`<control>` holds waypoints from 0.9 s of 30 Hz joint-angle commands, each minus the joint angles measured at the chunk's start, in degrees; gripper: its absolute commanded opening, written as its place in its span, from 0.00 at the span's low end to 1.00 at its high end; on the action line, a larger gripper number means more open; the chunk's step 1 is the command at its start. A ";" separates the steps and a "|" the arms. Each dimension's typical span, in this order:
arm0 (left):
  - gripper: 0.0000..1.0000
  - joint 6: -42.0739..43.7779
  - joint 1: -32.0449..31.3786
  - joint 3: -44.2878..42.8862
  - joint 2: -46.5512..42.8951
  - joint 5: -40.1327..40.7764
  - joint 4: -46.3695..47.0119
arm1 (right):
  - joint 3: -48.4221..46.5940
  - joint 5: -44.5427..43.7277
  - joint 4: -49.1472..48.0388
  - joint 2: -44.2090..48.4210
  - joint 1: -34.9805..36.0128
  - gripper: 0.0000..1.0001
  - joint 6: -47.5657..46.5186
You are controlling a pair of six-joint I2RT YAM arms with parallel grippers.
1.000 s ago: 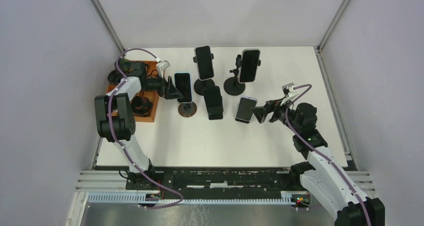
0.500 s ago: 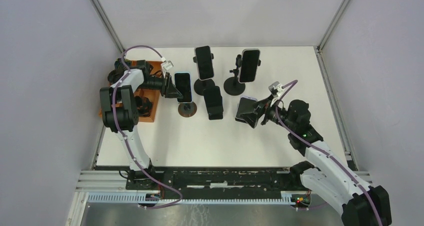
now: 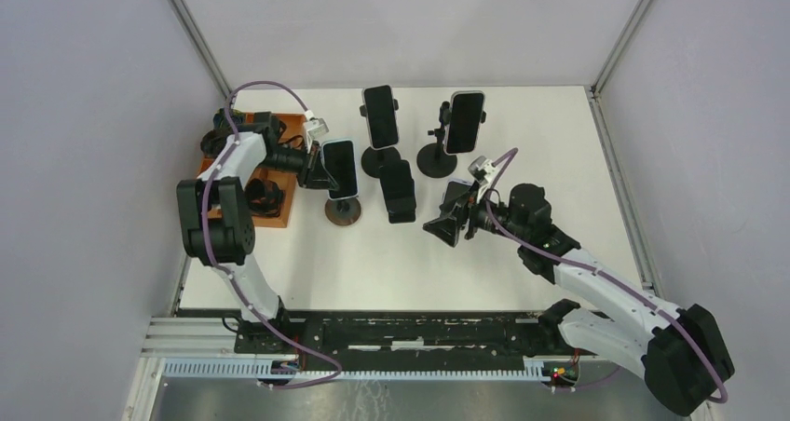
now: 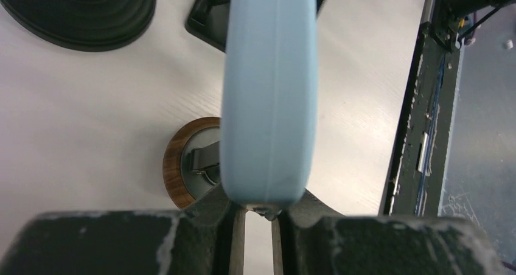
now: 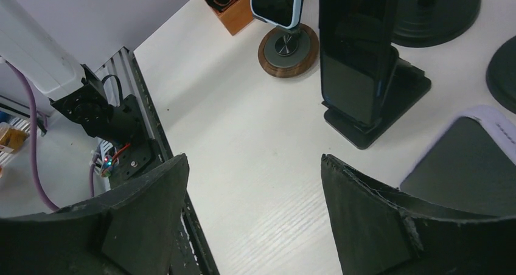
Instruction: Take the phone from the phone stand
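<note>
**Figure: Two arms at a bench (image 3: 373,263) of phones, the left tool (image 3: 321,165) on the blue-cased phone (image 3: 341,168).**
Top view: the blue-cased phone sits atop the wooden stand (image 3: 343,210), with the left tool at its left edge. The right tool (image 3: 447,224) hovers well to the right of that stand. Left wrist view: the tool's fingers (image 4: 207,205) pinch the phone's (image 4: 269,92) edge, just above the stand (image 4: 179,171). Right wrist view: the right tool (image 5: 252,162) is spread and holds nothing, with the stand (image 5: 288,50) far ahead.
</note>
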State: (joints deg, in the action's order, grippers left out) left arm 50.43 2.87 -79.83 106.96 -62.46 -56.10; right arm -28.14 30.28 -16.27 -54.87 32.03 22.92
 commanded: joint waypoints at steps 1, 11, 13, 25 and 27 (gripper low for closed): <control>0.02 7.02 0.16 1.49 -9.70 -2.45 -8.53 | -4.31 -1.34 -5.55 -3.00 3.41 0.85 1.22; 0.02 17.36 -3.83 2.11 -20.59 -4.61 -27.83 | -14.88 -0.69 -15.29 -18.56 11.15 0.85 4.58; 0.02 16.55 -6.05 2.79 -24.01 -4.27 -27.83 | -17.50 -0.21 -16.68 -21.80 11.93 0.85 5.35; 0.02 10.23 -11.27 1.41 -31.62 -5.30 -27.84 | -20.45 1.86 -26.26 -29.51 16.67 0.77 11.40; 0.02 9.87 -11.84 1.28 -32.20 -5.66 -27.84 | -20.20 2.30 -28.20 -29.72 17.09 0.71 12.49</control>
State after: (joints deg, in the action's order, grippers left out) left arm 63.07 -7.94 -76.40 77.58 -62.08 -83.68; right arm -47.64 30.83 -35.62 -84.44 48.53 31.92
